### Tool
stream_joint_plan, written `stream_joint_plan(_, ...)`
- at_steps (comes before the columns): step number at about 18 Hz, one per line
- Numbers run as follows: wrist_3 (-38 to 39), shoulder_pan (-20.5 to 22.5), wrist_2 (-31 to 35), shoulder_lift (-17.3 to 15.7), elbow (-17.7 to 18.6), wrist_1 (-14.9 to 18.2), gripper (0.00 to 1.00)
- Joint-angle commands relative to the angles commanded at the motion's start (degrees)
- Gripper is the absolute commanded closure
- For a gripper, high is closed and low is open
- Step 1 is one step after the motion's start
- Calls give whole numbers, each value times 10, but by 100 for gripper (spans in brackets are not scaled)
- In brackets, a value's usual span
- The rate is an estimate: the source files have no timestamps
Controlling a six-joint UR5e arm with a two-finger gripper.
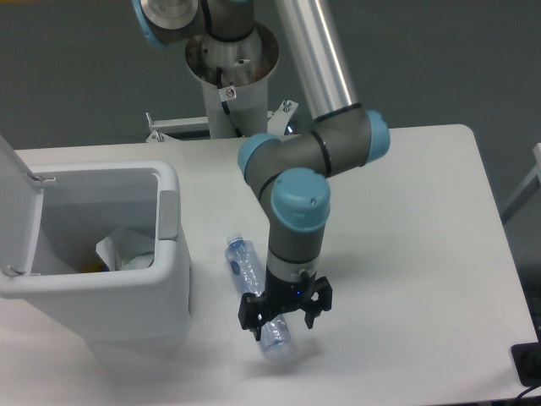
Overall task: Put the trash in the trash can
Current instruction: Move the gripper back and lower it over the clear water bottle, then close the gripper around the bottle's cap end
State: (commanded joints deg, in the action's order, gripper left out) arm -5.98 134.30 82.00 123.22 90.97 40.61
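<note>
white trash can (127, 309), clear blue-labelled bottle (247, 271), black tool (281, 322)

gripper (282, 316) spread astride bottle (256, 293), wrapper (127, 248) inside trash can (166, 292)

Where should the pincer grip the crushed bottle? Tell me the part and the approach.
Grip the bottle across its narrow body, coming straight down from above. It lies flat on the table, long axis diagonal, so fingers straddling its sides fit best, as the pincer is now placed.

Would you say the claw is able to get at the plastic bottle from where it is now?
Probably yes: the claw hangs open, straddling the bottle near its lower end, and nothing lies between them on the table.
</note>
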Motion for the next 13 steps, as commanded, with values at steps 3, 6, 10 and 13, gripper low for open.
stream_joint_plan(3,1,-6,2,8,-1,-1,0)
stream_joint_plan(6,1,-10,10,22,0,0,0)
stream_joint_plan(10,1,-14,14,28,0,0,0)
stream_joint_plan(13,1,-15,26,38,4,0,0)
